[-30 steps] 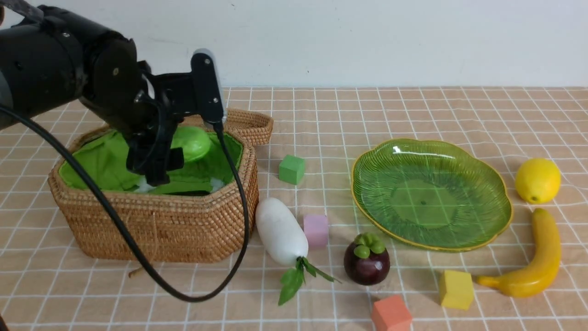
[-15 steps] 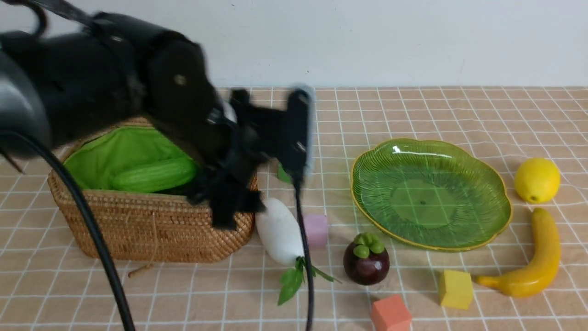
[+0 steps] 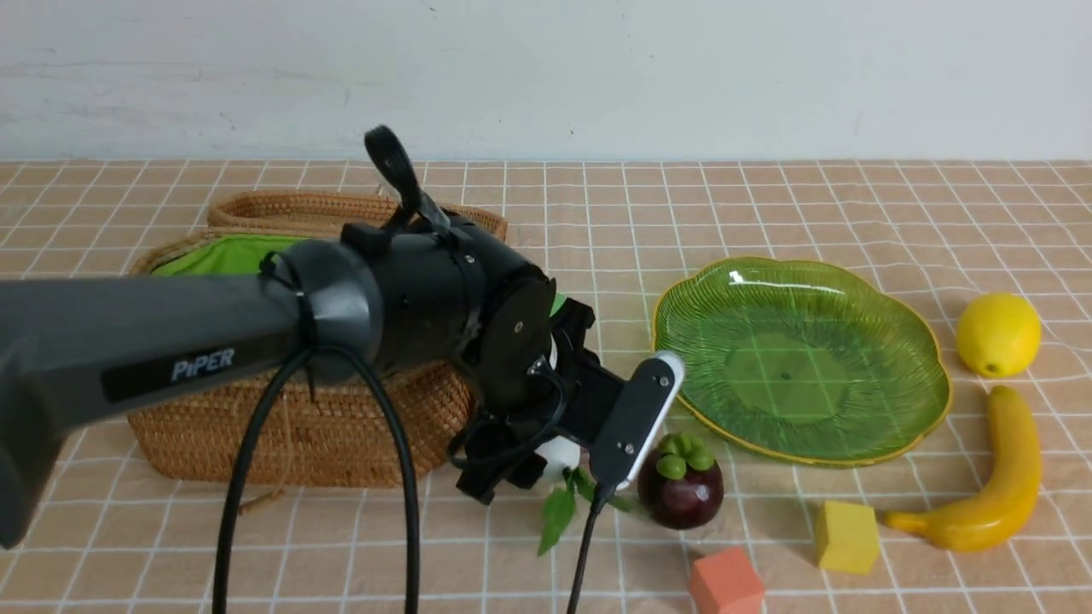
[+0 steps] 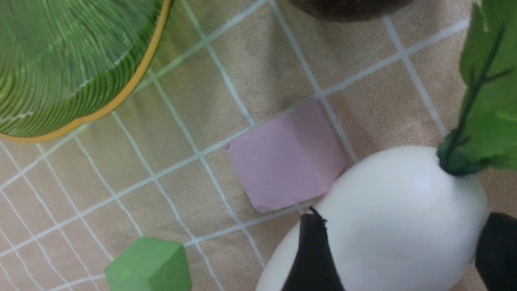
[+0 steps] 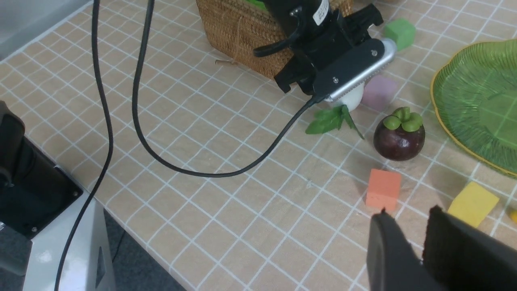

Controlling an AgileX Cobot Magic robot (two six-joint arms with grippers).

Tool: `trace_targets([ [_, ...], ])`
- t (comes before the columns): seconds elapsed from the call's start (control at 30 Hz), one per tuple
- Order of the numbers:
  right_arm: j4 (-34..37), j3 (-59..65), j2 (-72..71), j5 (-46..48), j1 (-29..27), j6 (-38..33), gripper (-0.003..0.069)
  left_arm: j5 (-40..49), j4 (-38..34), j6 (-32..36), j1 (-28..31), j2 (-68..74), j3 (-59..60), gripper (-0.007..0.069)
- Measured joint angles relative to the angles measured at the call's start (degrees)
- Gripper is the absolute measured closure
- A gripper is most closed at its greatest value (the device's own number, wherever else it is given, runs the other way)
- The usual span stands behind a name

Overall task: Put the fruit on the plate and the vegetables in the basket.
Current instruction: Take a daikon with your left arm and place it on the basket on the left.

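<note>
A white radish (image 4: pixel 404 190) with green leaves lies on the cloth between the wicker basket (image 3: pixel 299 435) and the purple mangosteen (image 3: pixel 680 486). My left gripper (image 4: pixel 404 226) has come down over the radish, one black finger (image 4: pixel 313 250) against each side of it. The front view shows only a sliver of radish (image 3: pixel 559 456) under the wrist. The green plate (image 3: pixel 802 358) holds nothing. A lemon (image 3: pixel 998 334) and a banana (image 3: pixel 994 486) lie right of it. My right gripper (image 5: pixel 408 214) hangs slightly open near the front edge, holding nothing. The left arm hides most of the basket's inside.
A pink cube (image 4: pixel 286 157) touches the radish, and a green cube (image 4: pixel 149 264) sits beyond it. An orange cube (image 3: pixel 725 584) and a yellow cube (image 3: pixel 845 535) lie near the front. The basket lid (image 3: pixel 290 207) rests behind the basket. The left arm's cable (image 5: pixel 133 117) trails across the cloth.
My left arm swung right from over the basket, leaving a light green vegetable inside, and dropped onto the radish. Its jaws narrowed onto the radish. Nothing else moved.
</note>
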Motion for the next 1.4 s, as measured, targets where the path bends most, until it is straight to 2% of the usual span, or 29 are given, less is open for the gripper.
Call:
trace_targets([
  [0.5,0.0,0.1,0.0,0.2,0.0,0.0,0.0496,3.7,0.6,-1.9,0.0,0.3,0.0,0.0158],
  [0.77,0.0,0.1,0.0,0.2,0.0,0.0,0.0496,-2.2,0.5,-2.8,0.0,2.5,-0.2,0.0158],
  [1.4,0.0,0.1,0.0,0.4,0.0,-0.9,0.0496,-5.7,0.5,-2.8,-0.1,4.9,-1.1,0.017],
])
